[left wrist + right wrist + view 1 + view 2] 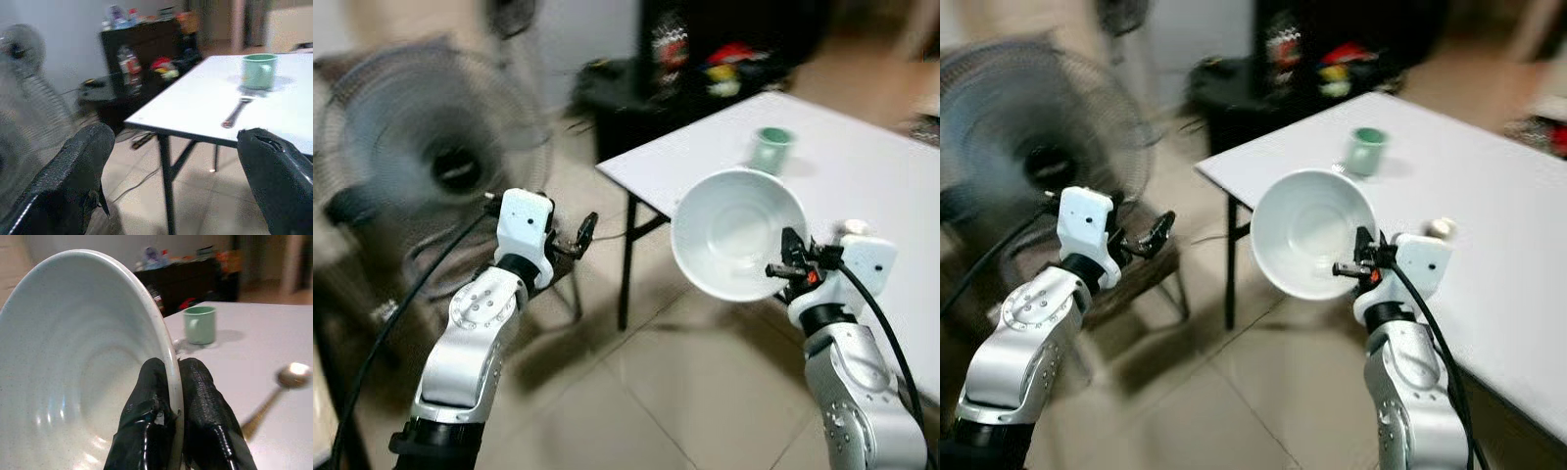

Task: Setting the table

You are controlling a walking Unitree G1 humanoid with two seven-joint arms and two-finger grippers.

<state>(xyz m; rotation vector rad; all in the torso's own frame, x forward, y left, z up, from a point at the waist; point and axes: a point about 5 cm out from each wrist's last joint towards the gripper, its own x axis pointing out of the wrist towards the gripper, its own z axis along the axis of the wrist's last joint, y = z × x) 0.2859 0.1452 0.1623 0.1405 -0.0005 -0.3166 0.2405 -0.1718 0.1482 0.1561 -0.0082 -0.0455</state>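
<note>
The right gripper (171,396) pinched the rim of a white bowl (738,233), holding it tilted on edge in the air over the near edge of the white bench (862,176). The carrying step looked in hand; next, the bowl would need levelling and lowering onto bare benchtop, clear of the green mug (770,150) and spoon (274,391). The left gripper (582,235) hung wide and empty over floor, near a fan (431,157).
</note>
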